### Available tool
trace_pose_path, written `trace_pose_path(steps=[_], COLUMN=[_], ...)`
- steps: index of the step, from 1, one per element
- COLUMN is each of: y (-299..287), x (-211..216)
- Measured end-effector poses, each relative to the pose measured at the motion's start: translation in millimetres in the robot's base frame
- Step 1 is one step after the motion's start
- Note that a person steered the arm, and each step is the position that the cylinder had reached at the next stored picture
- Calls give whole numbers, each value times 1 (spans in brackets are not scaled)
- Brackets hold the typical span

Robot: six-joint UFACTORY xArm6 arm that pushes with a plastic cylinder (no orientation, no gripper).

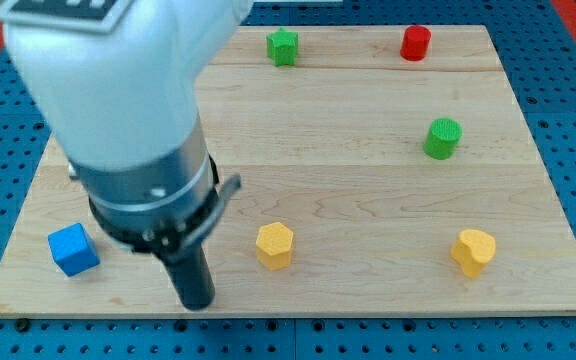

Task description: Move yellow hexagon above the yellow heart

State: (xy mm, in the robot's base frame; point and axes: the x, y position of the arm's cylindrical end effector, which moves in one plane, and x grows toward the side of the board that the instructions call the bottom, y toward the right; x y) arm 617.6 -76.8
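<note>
The yellow hexagon point(275, 245) lies near the board's bottom edge, a little left of centre. The yellow heart point(473, 251) lies at the bottom right, at about the same height in the view. My tip point(197, 300) rests on the board to the left of and slightly below the yellow hexagon, apart from it. The arm's large white and grey body covers the upper left of the view.
A blue cube point(73, 249) lies at the bottom left, left of my tip. A green star point(283, 46) and a red cylinder point(415, 43) lie near the top edge. A green cylinder point(443, 138) lies at the right. The wooden board point(348, 190) sits on a blue pegboard surface.
</note>
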Motion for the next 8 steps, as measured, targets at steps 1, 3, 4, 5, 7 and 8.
trace_pose_path(steps=[1,3,4,5,7,8], y=[37,27,19,46,90,118], x=[0,-45,-57,-59,-59,-67])
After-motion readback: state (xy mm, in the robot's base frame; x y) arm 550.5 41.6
